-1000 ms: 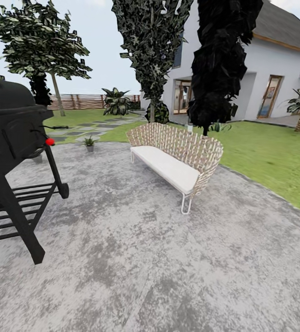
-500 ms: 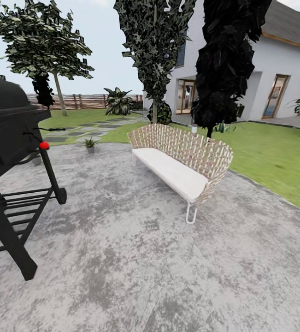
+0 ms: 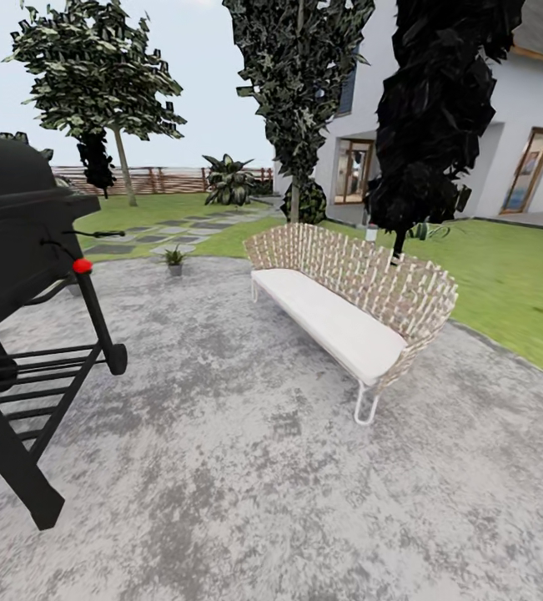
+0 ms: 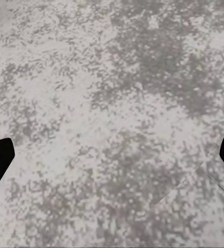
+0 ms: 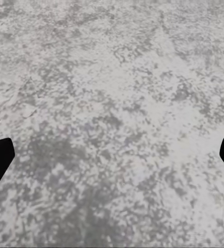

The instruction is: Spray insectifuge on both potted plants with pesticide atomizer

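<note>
Paving (image 3: 246,467) of the garden is seen under both claws, each spread wide. One potted plant (image 3: 174,260) is counted left of centre; one bench (image 3: 350,313), one grill (image 3: 21,242).

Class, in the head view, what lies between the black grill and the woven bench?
Mottled paving with a small potted plant farther back lies between the grill and the bench, seen in the head view.
</note>
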